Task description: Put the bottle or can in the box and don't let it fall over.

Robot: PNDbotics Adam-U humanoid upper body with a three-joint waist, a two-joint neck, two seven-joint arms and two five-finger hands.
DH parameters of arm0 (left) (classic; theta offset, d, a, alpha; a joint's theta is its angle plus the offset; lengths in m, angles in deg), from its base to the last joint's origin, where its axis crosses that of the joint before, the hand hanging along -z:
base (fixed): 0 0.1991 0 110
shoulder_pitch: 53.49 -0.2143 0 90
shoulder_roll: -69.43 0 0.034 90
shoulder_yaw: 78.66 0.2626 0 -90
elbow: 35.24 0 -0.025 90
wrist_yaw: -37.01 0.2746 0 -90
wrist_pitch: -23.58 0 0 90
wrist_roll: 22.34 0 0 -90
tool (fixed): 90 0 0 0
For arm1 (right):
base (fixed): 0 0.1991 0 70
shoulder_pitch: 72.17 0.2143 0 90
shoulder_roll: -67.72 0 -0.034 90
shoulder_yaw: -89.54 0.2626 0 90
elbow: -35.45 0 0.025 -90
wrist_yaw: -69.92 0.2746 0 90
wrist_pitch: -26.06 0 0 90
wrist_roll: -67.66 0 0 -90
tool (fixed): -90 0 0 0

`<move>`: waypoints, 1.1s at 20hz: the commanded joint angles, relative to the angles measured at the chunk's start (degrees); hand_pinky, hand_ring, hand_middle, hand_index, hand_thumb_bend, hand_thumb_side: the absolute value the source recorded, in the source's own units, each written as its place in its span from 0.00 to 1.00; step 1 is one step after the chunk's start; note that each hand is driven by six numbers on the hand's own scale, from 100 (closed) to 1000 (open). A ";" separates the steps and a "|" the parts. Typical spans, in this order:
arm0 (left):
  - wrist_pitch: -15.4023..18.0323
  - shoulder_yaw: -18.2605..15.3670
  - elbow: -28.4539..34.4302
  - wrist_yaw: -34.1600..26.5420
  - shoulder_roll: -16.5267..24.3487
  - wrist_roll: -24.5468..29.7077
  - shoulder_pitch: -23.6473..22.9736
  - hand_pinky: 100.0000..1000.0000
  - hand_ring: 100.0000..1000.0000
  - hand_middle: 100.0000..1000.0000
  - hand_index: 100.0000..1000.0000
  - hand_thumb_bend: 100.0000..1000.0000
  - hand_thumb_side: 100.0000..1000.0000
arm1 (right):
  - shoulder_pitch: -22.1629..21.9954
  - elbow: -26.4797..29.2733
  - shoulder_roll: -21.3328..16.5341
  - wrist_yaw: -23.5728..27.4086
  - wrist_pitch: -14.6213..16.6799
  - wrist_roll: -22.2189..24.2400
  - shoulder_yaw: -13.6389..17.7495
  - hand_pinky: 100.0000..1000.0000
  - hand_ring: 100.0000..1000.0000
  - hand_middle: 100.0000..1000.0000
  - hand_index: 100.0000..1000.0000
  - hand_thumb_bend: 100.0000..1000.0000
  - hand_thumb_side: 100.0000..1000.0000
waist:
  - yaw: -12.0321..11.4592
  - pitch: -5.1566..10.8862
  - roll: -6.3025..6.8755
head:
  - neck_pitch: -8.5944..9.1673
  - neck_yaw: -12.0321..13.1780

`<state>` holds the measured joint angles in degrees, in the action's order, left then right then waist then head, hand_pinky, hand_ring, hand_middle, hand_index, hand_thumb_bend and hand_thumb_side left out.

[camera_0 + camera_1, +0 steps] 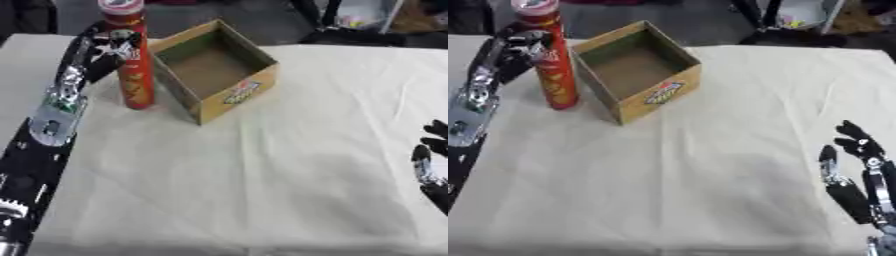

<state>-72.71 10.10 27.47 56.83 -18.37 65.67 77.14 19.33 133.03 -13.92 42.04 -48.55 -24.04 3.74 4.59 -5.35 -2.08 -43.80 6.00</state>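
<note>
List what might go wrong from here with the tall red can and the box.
1. The tall red can is narrow and upright, not yet gripped by the left hand; it may tip when lifted.
2. It stands close to the cardboard box; its base could catch the near wall and shove the box.

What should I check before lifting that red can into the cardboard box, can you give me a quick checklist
1. Left hand wrapped round the tall red can: not yet, fingers are still open by its upper part.
2. Can upright: ok, it stands on the cloth-covered table, lid up.
3. Cardboard box open and empty: ok, bare bottom shows.
4. Gap between can and box: cannot tell, they look very close, perhaps touching.
5. Can taller than the box wall: not ok for a sideways slide, it probably must be lifted clear of the rim.
6. Right hand out of the path: ok, idle and open at the lower right.
</note>
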 commanded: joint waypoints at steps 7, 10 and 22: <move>4.40 0.71 -8.70 3.69 2.59 0.00 3.79 0.89 0.87 0.90 0.95 0.43 0.63 | 0.51 0.25 -0.61 0.71 0.22 0.53 -0.02 0.82 0.80 0.84 0.96 0.00 0.69 | 0.28 0.87 0.27 | -0.32 0.19; 6.66 0.47 -10.69 3.13 2.38 0.67 4.58 0.89 0.87 0.90 0.93 0.33 0.58 | 0.50 0.16 -0.62 0.83 0.29 0.72 -0.14 0.82 0.80 0.84 0.96 0.00 0.69 | 0.42 0.89 0.15 | -0.32 0.38; 12.99 -1.04 -10.74 -6.02 0.28 3.31 2.54 0.88 0.85 0.86 0.51 0.00 0.31 | 0.66 -0.22 -0.41 1.09 0.21 1.08 0.01 0.82 0.80 0.84 0.96 0.00 0.67 | 0.50 0.95 -0.05 | -0.32 0.21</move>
<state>-60.10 9.33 15.93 51.76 -18.21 69.02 79.40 19.37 132.38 -13.63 42.76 -48.41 -23.02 3.39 5.06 -5.35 -2.10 -43.80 6.38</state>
